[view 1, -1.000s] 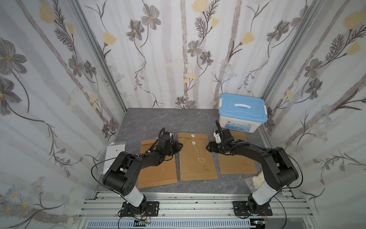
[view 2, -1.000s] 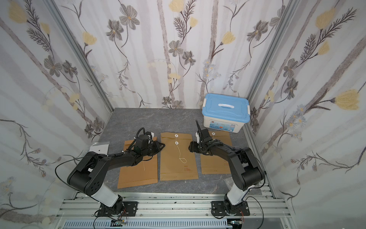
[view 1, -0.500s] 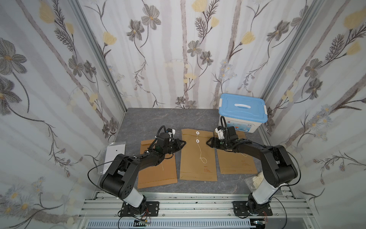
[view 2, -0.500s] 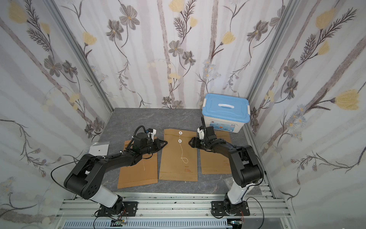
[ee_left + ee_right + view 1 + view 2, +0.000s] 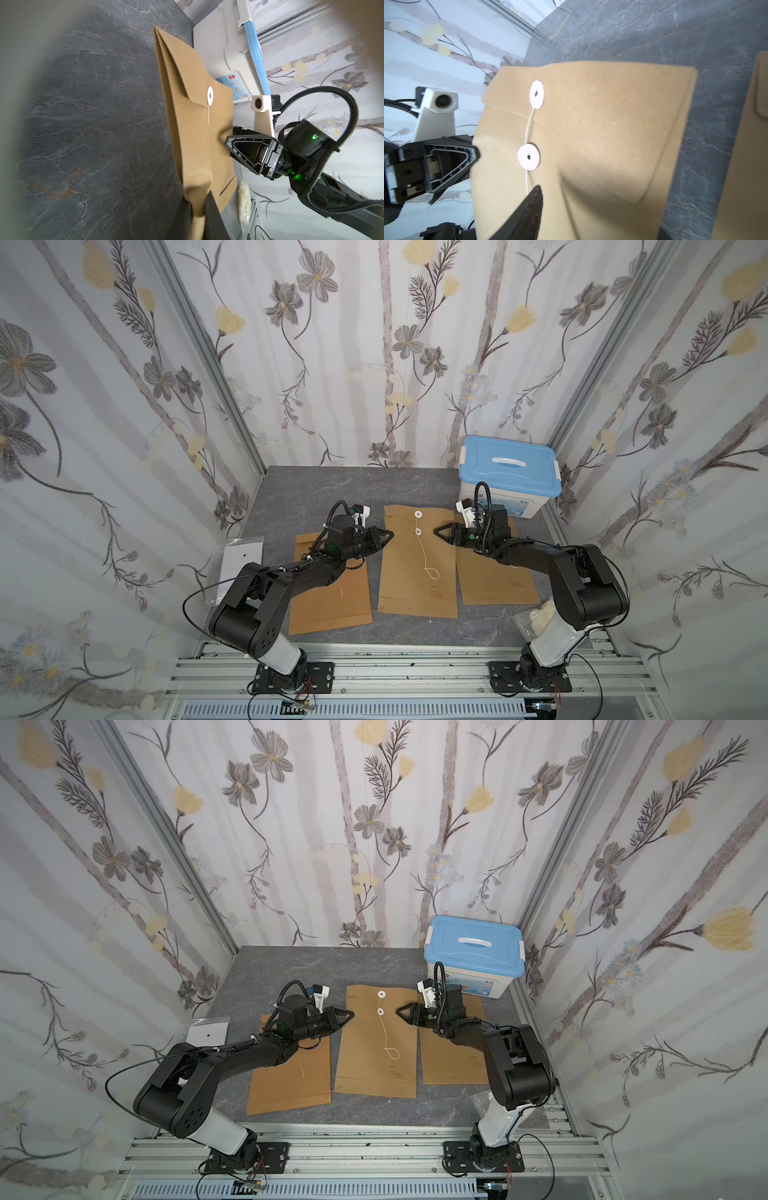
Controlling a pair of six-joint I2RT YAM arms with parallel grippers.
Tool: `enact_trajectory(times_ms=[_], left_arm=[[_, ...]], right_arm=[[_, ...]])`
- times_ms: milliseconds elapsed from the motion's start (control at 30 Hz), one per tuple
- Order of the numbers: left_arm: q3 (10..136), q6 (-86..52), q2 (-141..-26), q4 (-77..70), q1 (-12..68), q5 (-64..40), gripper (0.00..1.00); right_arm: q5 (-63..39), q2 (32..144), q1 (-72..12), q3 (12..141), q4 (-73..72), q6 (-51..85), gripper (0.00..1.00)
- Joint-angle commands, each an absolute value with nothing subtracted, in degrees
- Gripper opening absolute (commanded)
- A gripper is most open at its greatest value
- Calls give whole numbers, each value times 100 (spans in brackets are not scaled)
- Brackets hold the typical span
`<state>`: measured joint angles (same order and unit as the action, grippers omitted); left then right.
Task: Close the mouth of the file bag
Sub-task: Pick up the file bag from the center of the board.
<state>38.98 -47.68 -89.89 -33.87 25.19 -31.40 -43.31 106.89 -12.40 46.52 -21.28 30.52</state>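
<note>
On the grey table [image 5: 324, 493], the middle file bag [image 5: 415, 585] points away from me, mouth far. My left gripper [image 5: 390, 535] pinches its left edge; my right gripper [image 5: 437, 531], nearer the loose string [image 5: 423, 551], is open around the right edge.

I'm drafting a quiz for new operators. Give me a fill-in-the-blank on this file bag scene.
On the table lie ___ brown file bags.
The storage box has a ___ lid.
The left gripper pinches an edge of the ___ file bag.
That bag carries ___ white discs.
Missing words: three; blue; middle; two.
</note>
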Motion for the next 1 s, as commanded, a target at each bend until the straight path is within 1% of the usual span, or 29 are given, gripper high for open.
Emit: enact_trajectory(times_ms=[0,33,100,233,300,333,367,433,467,500,533,567,700,800,900,967], left_arm=[[3989,-4835,-9000,-3643,2523,-3149,0],[4021,-4821,-9004,-3619,2520,-3147,0],[4088,-4759,-8996,-3516,2523,-3116,0],[4124,-4676,-8956,-3375,2522,-3055,0],[4123,-4685,-8971,-3369,2525,-3059,0],[4108,-4684,-8965,-3368,2523,-3052,0],[4099,-4672,-8972,-3353,2522,-3026,0],[4063,-4652,-8953,-3327,2522,-2975,0],[4041,-4637,-8944,-3298,2527,-2936,0],[4035,-4619,-8941,-3264,2523,-2904,0],[4048,-4594,-8932,-3217,2522,-2892,0],[4050,-4560,-8928,-3154,2523,-2876,0],[4096,-4356,-8831,-2782,2509,-2637,8],[4129,-4112,-8651,-2418,2440,-2358,18],[4214,-3963,-8560,-2159,2369,-2246,19],[4271,-3906,-8551,-2080,2346,-2223,29]], right_arm=[[-4866,10619,-1223,4590,-2699,3162,50],[-4869,10609,-1200,4554,-2748,3193,45],[-4924,10609,-1140,4480,-2893,3299,38],[-4973,10600,-1046,4395,-3107,3457,38],[-5008,10625,-1050,4439,-3087,3445,29],[-5023,10634,-1042,4432,-3101,3458,28],[-5018,10627,-1039,4430,-3105,3456,24],[-5007,10604,-1031,4407,-3146,3489,22],[-5008,10592,-1033,4412,-3140,3493,14],[-5027,10583,-1026,4420,-3108,3485,9],[-5028,10566,-1026,4421,-3084,3481,7],[-5026,10535,-1020,4425,-3036,3459,0],[-5006,10316,-1020,4425,-2895,3412,0],[-4992,10010,-1020,4472,-2689,3402,0],[-5008,9716,-1022,4612,-2274,3256,0],[-4983,9546,-1024,4696,-2013,3161,0]])
